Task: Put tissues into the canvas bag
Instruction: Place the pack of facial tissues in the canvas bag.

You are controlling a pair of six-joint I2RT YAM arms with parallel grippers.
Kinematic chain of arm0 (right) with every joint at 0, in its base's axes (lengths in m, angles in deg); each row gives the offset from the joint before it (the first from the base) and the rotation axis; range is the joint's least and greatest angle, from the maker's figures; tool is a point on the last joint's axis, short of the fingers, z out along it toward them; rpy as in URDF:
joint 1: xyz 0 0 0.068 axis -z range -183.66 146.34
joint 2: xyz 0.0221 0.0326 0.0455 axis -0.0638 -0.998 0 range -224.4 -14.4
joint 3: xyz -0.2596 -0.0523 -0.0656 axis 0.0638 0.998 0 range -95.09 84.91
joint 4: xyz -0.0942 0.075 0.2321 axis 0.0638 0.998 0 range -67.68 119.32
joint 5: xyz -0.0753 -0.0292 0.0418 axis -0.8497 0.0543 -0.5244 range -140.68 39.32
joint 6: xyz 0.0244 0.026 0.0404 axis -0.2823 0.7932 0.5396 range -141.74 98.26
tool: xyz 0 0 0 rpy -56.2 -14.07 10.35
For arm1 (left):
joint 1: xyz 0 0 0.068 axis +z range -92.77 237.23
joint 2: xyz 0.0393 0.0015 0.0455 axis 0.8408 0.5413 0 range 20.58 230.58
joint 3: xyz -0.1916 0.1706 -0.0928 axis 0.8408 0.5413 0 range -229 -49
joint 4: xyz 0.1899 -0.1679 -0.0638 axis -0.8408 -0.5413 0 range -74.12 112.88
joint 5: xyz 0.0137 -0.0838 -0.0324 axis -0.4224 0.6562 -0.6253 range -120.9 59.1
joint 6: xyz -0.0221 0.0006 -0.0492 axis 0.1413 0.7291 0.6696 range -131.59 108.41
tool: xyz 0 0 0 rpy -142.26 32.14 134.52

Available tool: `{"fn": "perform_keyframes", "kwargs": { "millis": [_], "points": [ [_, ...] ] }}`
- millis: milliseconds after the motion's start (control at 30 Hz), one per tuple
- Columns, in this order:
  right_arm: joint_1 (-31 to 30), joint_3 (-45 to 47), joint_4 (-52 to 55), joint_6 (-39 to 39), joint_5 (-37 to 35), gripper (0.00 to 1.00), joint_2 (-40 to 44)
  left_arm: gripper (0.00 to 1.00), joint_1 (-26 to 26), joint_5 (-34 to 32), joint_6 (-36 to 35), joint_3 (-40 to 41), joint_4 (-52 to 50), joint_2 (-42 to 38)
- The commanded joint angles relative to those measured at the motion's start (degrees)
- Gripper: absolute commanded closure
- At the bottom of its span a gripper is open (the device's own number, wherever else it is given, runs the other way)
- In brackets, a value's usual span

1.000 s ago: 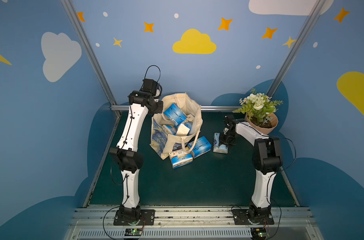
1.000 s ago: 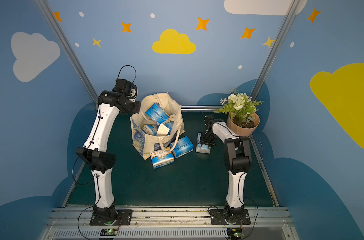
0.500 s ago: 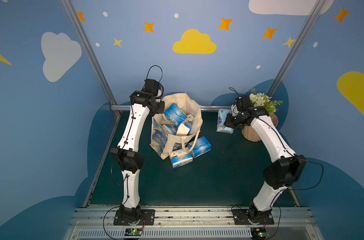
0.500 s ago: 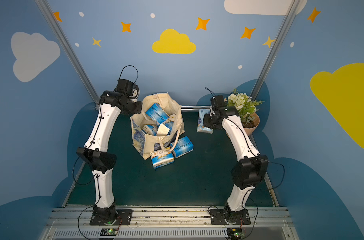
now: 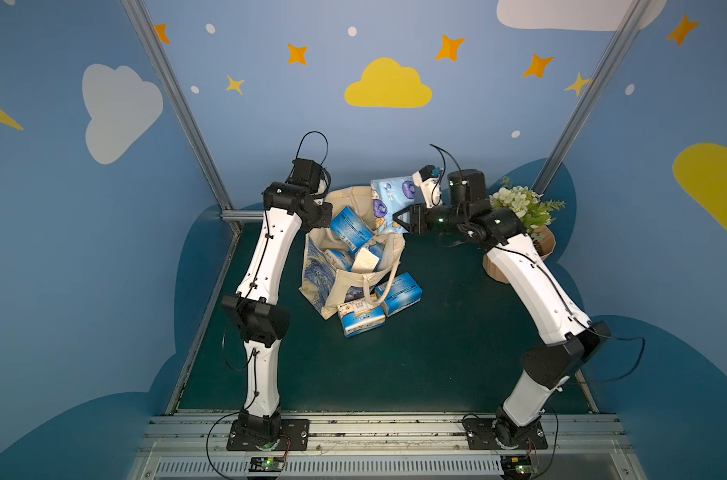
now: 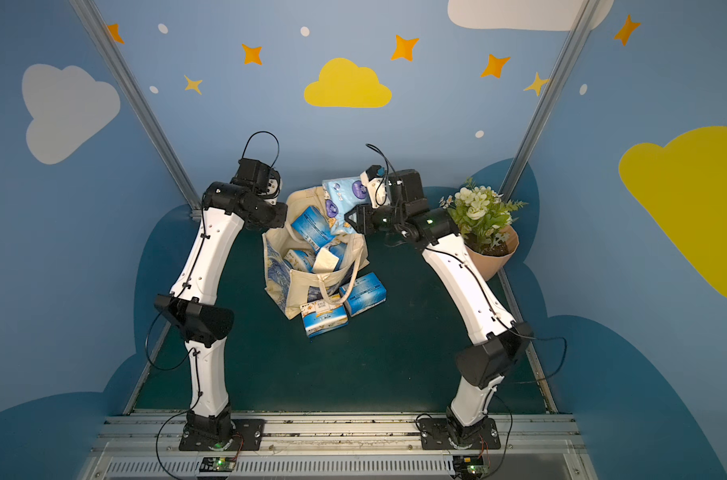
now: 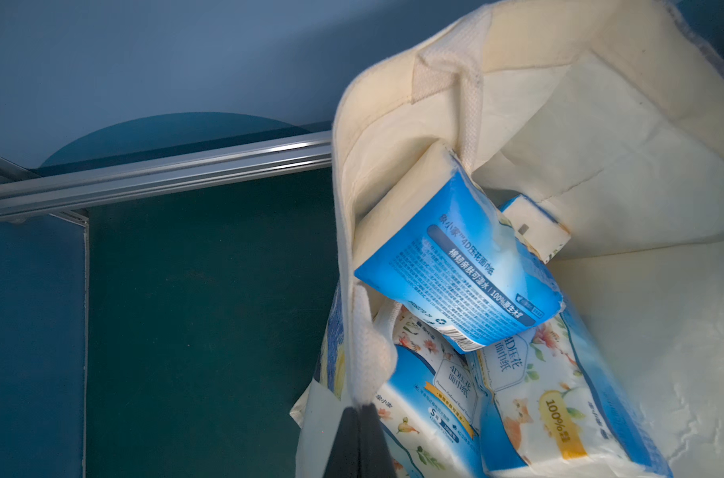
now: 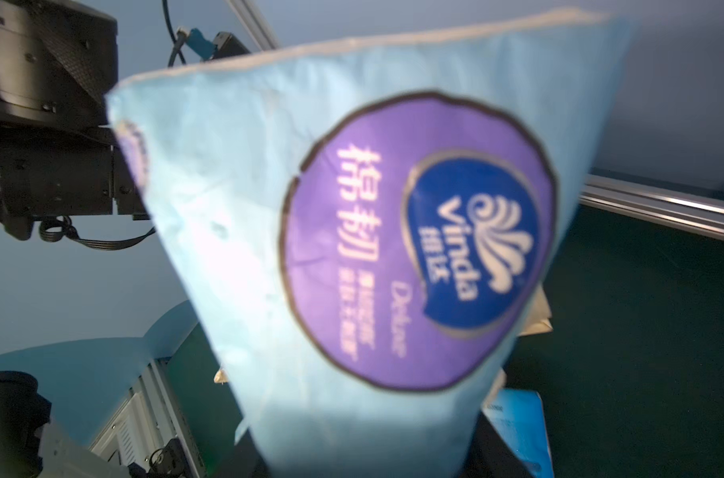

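Tissues are already piled inside the canvas bag, which is stood towards the back of the table with its mouth held wide. A pale pack with purple marks has just been lifted from the table beside the flowerpot, where it was lying a second ago. It is now carried high over the far rim of the bag. Its lower end is clamped in the right gripper; in the right wrist view the wrap is seen wedged between the jaws, though blurred. The left gripper is clenched on the cloth of the bag's rim, by a handle, so that the opening is kept up, and this has not altered over the last second.

The carrying is judged nearly done, with only the let-go over the opening left for this pack. Since the bag is already filled high, with one blue pack leaning at the rim, the pale pack may be left perched on top or may slide out. Two packs are still to be fetched. They are lying on the table, touching the bag's near side.
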Motion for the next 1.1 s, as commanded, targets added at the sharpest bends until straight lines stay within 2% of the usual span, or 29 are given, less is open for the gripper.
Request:
{"fn": "perform_keyframes", "kwargs": {
  "millis": [0, 167, 233, 267, 400, 533, 600, 700, 900, 1067],
  "points": [
    [-1.7, -6.0, -1.4, -1.7, 2.7, 0.5, -6.2, 0.95, -0.5, 0.4, 0.3, -0.2, -0.4, 0.5],
    [-3.6, -16.9, 3.4, -2.8, 1.2, 0.46, -15.8, 0.95, -0.6, 0.5, 0.4, -0.1, -0.8, 0.4],
    [-4.0, -21.3, 6.6, -3.0, -0.5, 0.32, -19.0, 0.95, -0.7, 0.5, 0.4, -0.1, -1.0, 0.3],
    [-4.0, -22.6, 7.8, -3.2, -0.6, 0.31, -19.9, 0.95, -0.7, 0.5, 0.3, -0.1, -1.1, 0.3],
    [-3.8, -21.8, 8.4, -4.2, -0.4, 0.24, -19.5, 0.95, -0.7, 0.4, 0.3, -0.1, -1.2, 0.2],
    [-0.8, -14.4, 3.4, -0.8, 4.4, 0.24, -13.0, 0.95, -0.7, 0.6, 0.1, -0.1, -1.0, 0.3],
    [3.3, -3.6, -5.9, 4.9, 8.5, 0.24, -6.1, 0.95, -0.7, 0.6, 0.0, -0.1, -1.0, 0.3],
    [8.6, 10.9, -15.2, 10.5, 10.9, 0.25, 2.9, 0.95, -0.8, 0.5, -0.2, -0.1, -1.0, 0.2],
    [12.4, 20.0, -2.9, 4.1, 3.0, 0.25, 11.2, 0.95, -0.8, 0.4, -0.6, -0.1, -1.2, 0.2],
    [13.5, 25.6, 3.8, 2.7, -3.0, 0.25, 11.8, 0.95, -0.9, 0.6, -0.6, -0.1, -1.1, 0.1]
  ]
}}
